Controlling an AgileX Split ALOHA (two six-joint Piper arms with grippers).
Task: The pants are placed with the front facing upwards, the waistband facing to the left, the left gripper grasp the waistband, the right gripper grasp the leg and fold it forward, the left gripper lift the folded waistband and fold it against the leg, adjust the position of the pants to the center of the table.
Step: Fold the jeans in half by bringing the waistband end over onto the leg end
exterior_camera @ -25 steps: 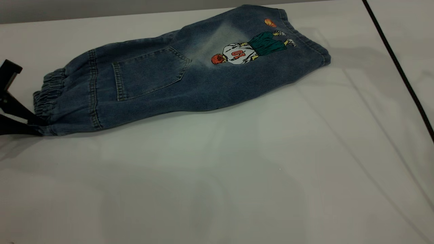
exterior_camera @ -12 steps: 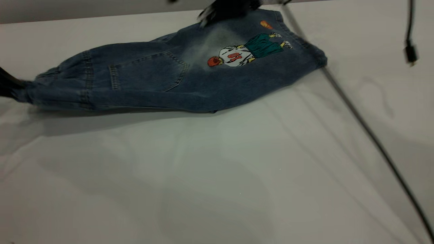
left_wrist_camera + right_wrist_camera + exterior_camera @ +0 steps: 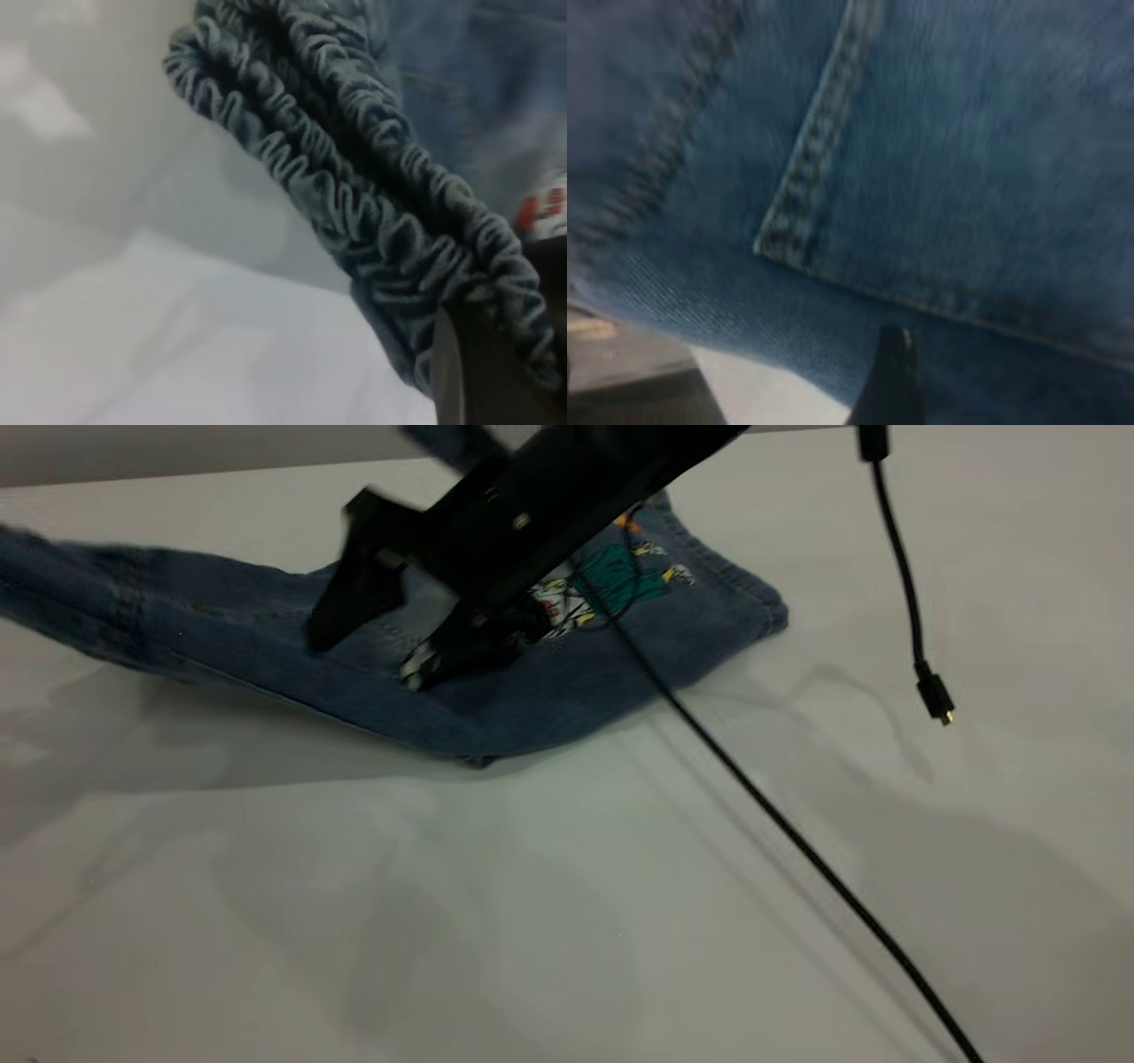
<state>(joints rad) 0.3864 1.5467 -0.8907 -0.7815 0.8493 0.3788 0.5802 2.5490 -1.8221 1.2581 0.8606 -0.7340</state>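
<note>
We are reading this as the second fold getting under way. The pants (image 3: 549, 682) are already lying doubled lengthwise, back side up: the cartoon player print (image 3: 611, 584) and a back pocket seam (image 3: 811, 190) are showing, so the leg-over-leg fold looks done.

The waistband (image 3: 372, 204) end is hanging clear of the surface (image 3: 567, 921) at the exterior view's left edge, with a shadow under it. In the left wrist view, the gathered elastic is running straight into the left end effector (image 3: 496, 372), which appears to be pinching the band. We are seeing only one dark finger there, so the grip is our reading, not a certainty.

The right end effector (image 3: 372, 629) is coming in from the far side, poised over the mid-section of the denim near the pocket. Its fingers (image 3: 341, 607) are standing spread, holding nothing that we can make out. Whether the tips are pressing the cloth, we cannot tell.

Position: the pants are sitting in the far half of the surface, left of centre. The long axis is running left to right across the exterior view, waistband left and raised, leg hem (image 3: 753, 602) right and flat.

A black cable (image 3: 797, 841) on the right arm is hanging above the surface, over the leg end.

Still to do, in our judgement: carrying the waistband over onto the leg, then moving the bundle to centre.
</note>
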